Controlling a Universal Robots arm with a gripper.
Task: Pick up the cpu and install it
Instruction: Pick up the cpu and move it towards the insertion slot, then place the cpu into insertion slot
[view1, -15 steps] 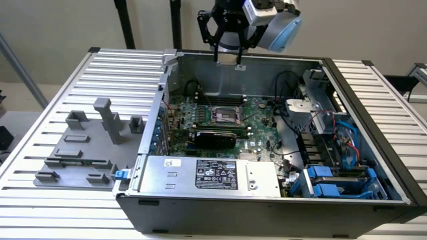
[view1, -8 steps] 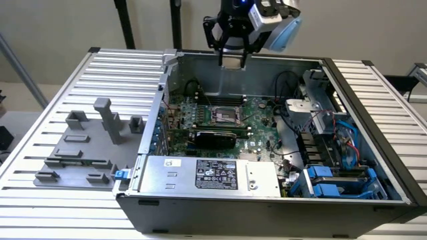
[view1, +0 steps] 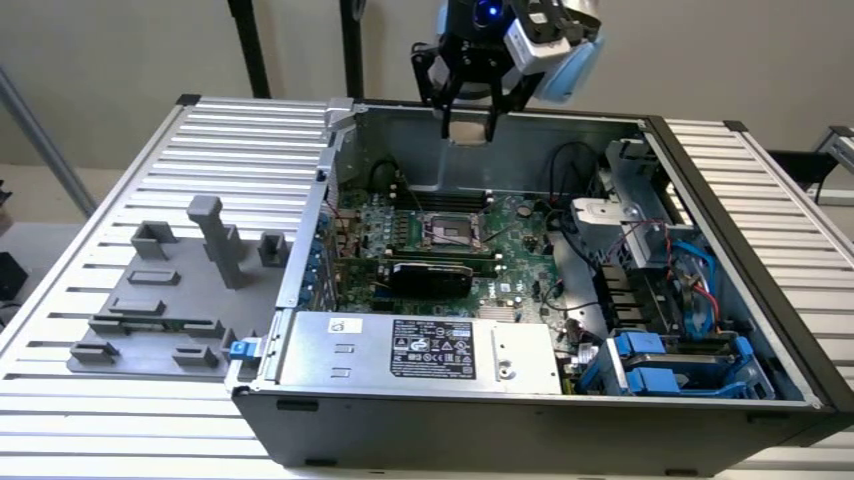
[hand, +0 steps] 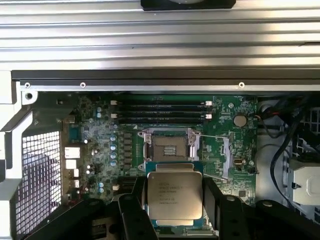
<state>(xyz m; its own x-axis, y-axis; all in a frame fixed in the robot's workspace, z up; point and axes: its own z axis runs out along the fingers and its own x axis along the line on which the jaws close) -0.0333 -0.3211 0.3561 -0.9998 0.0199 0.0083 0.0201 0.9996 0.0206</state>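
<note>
Hovering high over far side of open case (view1: 400, 440); gripper (view1: 470, 122) jaws pinching cpu (hand: 175, 197) by opposite edges.

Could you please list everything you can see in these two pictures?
table: one, silver, ribbed, under everything
computer case: one, dark grey, open, on the table
motherboard: one, green, on the case floor
socket: one, silver frame, open, mid-motherboard
coin battery: one, silver, on the motherboard
power supply: one, silver with a black label, inside the case by its near wall
fixture blocks: several, grey, on the table at the exterior view's left
cpu: one, silvery-grey, held above the case
tool: one, black fingers, shut on the cpu
</note>
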